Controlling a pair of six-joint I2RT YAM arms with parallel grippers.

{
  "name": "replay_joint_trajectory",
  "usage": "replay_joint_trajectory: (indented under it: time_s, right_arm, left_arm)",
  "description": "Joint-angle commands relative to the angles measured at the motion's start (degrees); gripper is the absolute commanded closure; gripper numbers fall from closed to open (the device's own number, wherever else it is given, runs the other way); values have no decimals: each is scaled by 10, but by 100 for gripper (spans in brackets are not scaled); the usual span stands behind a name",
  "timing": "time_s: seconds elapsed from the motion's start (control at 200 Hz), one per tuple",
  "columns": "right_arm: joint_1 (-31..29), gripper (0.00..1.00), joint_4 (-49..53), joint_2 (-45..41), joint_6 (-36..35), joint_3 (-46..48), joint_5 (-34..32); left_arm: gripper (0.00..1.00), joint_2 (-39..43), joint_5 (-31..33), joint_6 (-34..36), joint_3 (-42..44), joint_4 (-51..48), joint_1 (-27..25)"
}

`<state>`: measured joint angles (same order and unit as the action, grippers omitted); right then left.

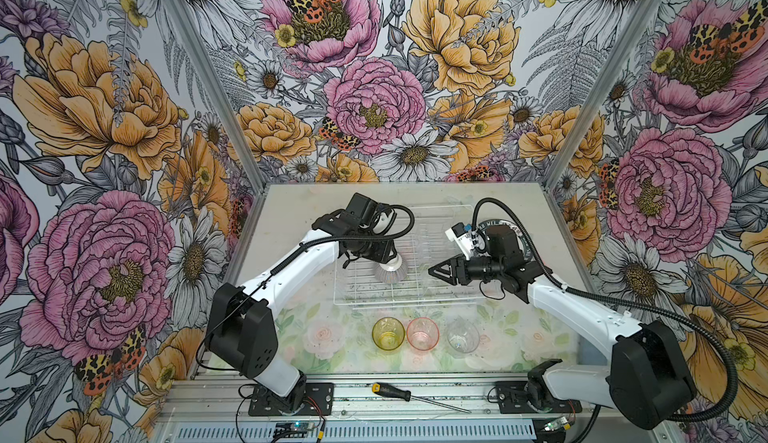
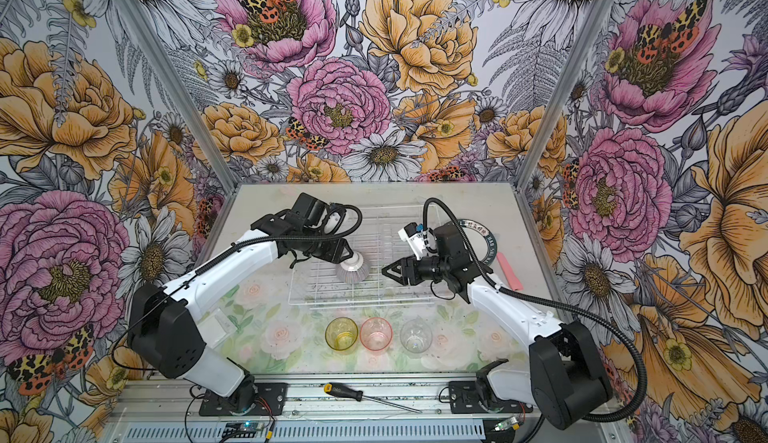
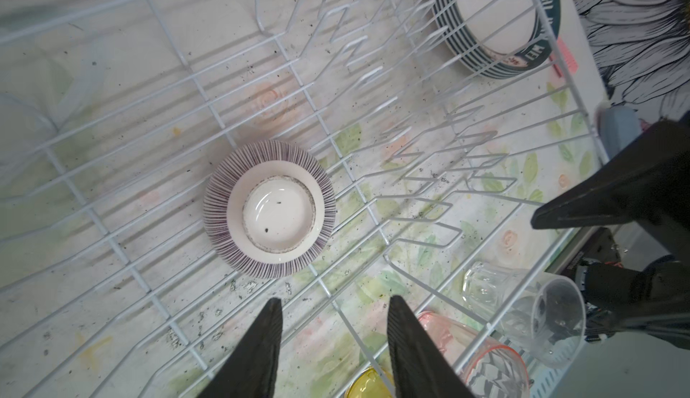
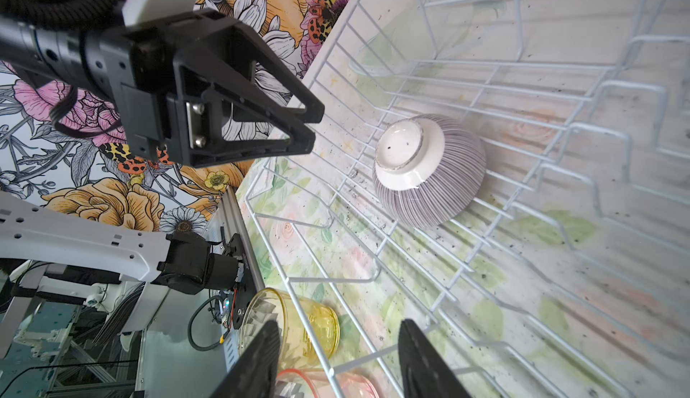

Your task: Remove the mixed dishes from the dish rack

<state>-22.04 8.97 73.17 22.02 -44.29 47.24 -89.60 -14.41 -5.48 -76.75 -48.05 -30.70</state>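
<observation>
While left gripper [image 3: 336, 300] hovers half-open, empty, over the upturned bowl [image 3: 269, 209] in the dish rack [image 1: 415, 291], right gripper [image 4: 340, 322] sits likewise parted; next: descend, clamp foot.

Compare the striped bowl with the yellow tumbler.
The striped bowl sits inside the dish rack; the yellow tumbler stands on the table outside it. The bowl is upside down, foot up; the tumbler is upright, mouth up. The bowl is opaque; the tumbler is see-through. Both are round.
</observation>
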Motion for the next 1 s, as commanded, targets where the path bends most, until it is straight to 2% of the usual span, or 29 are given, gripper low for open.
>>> replay_joint_trajectory:
  time_s: [0.0, 0.145, 0.225, 0.3, 0.445, 0.53, 0.676, 0.996]
  right_arm:
    - [6, 47, -19, -7, 6, -4, 0]
    - [14, 47, -19, -11, 10, -5, -6]
    - [20, 46, -18, -17, 13, -5, -10]
    - [26, 47, -16, -27, 17, -5, -12]
    - [37, 46, -12, -52, 22, -5, -13]
    - [44, 46, -8, -65, 24, -6, -13]
    - [51, 46, -4, -75, 24, -5, -12]
    - [65, 46, -2, -77, 23, -2, -9]
  left_arm:
    - [47, -5, 117, 11, -22, -36, -21]
    - [45, -38, 153, 11, -46, -57, -36]
    - [39, -54, 163, 13, -55, -57, -45]
    - [29, -68, 167, 13, -66, -59, -48]
    - [22, -99, 161, 16, -84, -59, -44]
    - [23, -117, 155, 19, -96, -60, -42]
    - [31, -141, 143, 23, -118, -64, -42]
    - [31, -188, 149, 19, -135, -81, -43]
